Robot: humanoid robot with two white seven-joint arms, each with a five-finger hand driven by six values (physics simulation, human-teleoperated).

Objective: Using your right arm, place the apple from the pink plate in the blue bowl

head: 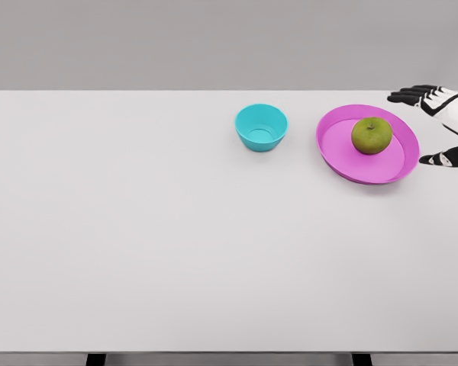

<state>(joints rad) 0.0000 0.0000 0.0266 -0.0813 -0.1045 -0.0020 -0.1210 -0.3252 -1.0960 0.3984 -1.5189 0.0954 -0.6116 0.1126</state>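
Observation:
A green apple lies in the pink plate at the right of the white table. The blue bowl stands just left of the plate, upright with nothing inside. My right hand comes in from the right edge, just right of the plate. Its fingers are spread above the plate's far right rim and its thumb is near the right rim. It holds nothing and does not touch the apple. The left arm is out of view.
The white table fills most of the view, with its far edge near the top and its front edge at the bottom. Two dark table legs show under the front edge.

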